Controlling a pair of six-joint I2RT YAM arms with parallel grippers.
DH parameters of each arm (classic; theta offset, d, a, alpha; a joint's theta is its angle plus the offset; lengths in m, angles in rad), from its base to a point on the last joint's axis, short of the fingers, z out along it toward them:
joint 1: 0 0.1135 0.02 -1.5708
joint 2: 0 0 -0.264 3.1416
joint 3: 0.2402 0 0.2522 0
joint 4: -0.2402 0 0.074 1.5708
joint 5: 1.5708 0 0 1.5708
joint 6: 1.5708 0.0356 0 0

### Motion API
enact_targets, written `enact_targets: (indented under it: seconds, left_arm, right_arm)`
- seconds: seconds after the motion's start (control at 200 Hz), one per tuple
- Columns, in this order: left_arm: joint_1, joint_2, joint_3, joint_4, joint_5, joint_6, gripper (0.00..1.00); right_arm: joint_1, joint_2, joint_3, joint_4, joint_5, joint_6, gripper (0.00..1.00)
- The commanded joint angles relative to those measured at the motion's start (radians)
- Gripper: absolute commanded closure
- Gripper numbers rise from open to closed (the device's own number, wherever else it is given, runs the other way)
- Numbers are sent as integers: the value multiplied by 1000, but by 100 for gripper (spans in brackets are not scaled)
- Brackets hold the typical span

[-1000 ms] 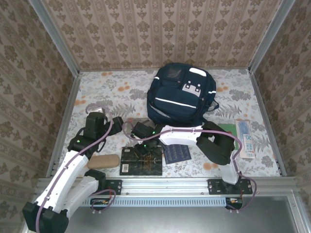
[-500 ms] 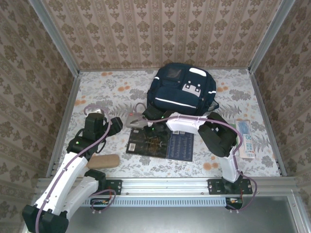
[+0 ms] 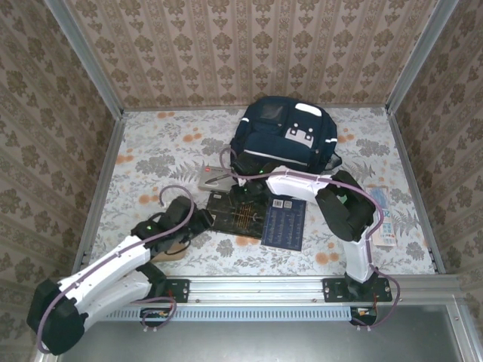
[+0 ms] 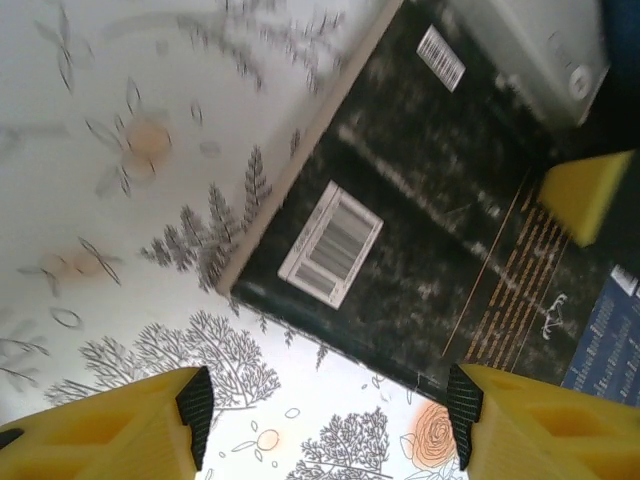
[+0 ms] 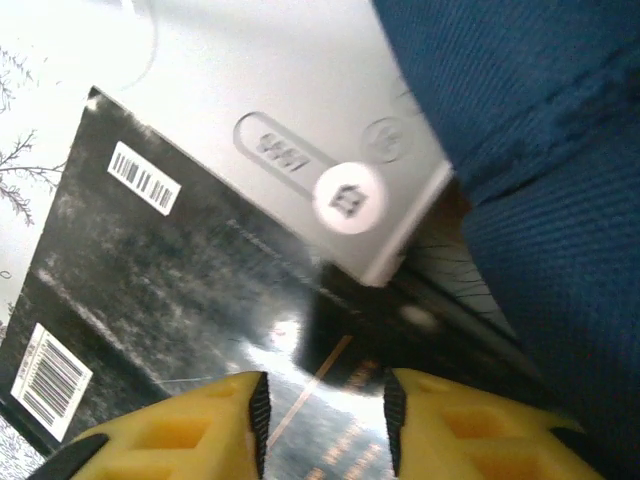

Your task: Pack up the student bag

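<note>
Tan case: near-left of the student bag, partly under the left arm; unpacked.
Left hand: fingers wide apart, empty, over the near-left corner of the black book.
White charger: just left of the bag.
Black book: flat, far edge meeting the bag's near side; outside it.
Right hand: fingers narrowly parted, gripping nothing, above that book.
Blue booklet: near side of the bag.
Bag: far-middle of the surface, front up, long axis near-to-far, top toward the far wall.
Box: near-right of the bag.
Judged: packing barely begun.
</note>
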Motion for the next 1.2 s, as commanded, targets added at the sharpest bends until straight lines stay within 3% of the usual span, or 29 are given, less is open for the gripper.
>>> enact_targets:
  seconds: [0.0,0.145,0.335,0.56,0.91,1.065,1.195]
  left_arm:
    - [-55,46,-54,146,-39,-228,38]
    - [-69,104,-74,231,-79,-270,47]
    - [-69,212,-67,289,-114,-291,51]
    - [-19,358,-11,335,-114,-181,53]
    - [183,389,58,313,-32,100,44]
    - [188,326,51,234,11,129,31]
    - [163,260,8,204,45,109,27]
  right_arm:
    - [-70,-58,-42,-63,67,-63,57]
    - [-108,-63,-92,-73,61,-103,56]
    - [-94,-76,-165,-37,27,-86,57]
    - [-20,-66,-147,-34,-12,-36,57]
    - [36,-83,-87,-22,-115,-15,56]
    - [34,-77,-90,15,-59,-89,52]
    - [28,-63,-104,61,-19,-130,51]
